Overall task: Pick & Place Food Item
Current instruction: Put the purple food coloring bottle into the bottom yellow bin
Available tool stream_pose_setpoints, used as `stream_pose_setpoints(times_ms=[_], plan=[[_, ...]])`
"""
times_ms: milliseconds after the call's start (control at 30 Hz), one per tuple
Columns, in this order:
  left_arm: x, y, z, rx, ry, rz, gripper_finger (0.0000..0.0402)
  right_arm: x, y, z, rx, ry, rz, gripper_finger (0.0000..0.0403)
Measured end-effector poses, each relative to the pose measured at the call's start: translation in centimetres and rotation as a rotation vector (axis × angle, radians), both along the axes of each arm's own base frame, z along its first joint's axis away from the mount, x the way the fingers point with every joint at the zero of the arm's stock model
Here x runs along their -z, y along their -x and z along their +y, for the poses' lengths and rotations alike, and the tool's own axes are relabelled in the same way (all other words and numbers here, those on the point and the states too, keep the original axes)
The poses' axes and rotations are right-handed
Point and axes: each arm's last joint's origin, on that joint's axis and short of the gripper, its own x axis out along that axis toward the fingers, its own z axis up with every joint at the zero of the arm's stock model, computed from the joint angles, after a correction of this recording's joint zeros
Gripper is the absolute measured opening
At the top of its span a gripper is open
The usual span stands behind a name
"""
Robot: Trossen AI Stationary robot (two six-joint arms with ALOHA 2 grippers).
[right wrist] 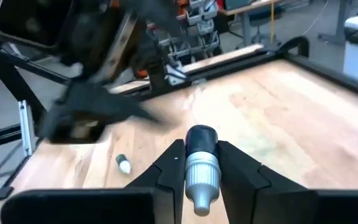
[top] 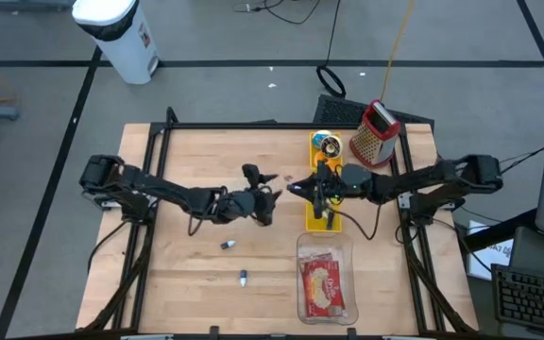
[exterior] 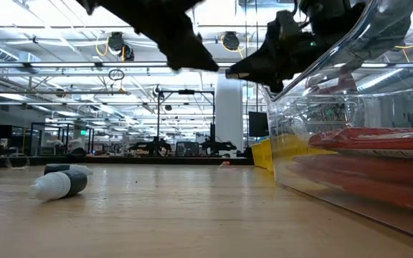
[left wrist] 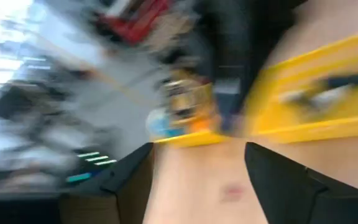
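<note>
My right gripper (right wrist: 201, 149) hangs above the table's middle (top: 297, 188), just left of the yellow tray (top: 312, 219). It is shut on a small bottle (right wrist: 201, 163) with a black end and a grey ribbed cap. My left gripper (left wrist: 199, 152) stands open a little to the left of it (top: 270, 192), with nothing between its fingers; in the right wrist view it is a dark blur (right wrist: 92, 106). A red food package (top: 327, 283) lies inside a clear container (top: 302, 247) at the near right. My right gripper pinches the small bottle between its two fingers, which lie along the sides of its grey ribbed part (right wrist: 194, 167). The fingers come level from the table's right. The bottle lies along them, black end (right wrist: 201, 137) pointing out past the fingertips, lifted clear of the table.
Two more small bottles (top: 228, 245) (top: 243, 278) lie on the wood at near centre; both show in the low view (exterior: 59, 184). A can (top: 326, 144) sits at the tray's far end and a grater (top: 376, 132) stands beside it. The clear container's wall (exterior: 350, 115) fills the low view's right.
</note>
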Motion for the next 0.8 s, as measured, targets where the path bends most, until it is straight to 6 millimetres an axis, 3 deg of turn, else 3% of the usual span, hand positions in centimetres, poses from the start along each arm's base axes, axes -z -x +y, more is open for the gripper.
stream_pose_setpoints(times_ms=[200, 367, 600, 800], plan=[[-1.7, 3.4, 2.2, 0.13, 0.361, -0.074, 0.027, -1.5, 2.3, 0.6, -0.02, 0.068, 0.109, 0.0068], [-1.9, 7.5, 3.7, 0.288, 0.574, -0.332, 0.0271, -1.5, 4.2, 1.7, -0.085, 0.138, 0.261, 0.0063], [2.2, 13.6, 4.9, 0.1, 0.61, -0.631, 0.0271, -0.3, 5.5, 2.5, -0.145, 0.177, 0.429, 0.0067], [4.5, 15.7, 4.9, 0.08, 0.716, -0.721, 0.0271, 2.0, 6.4, 2.4, -0.142, 0.179, 0.459, 0.0064]])
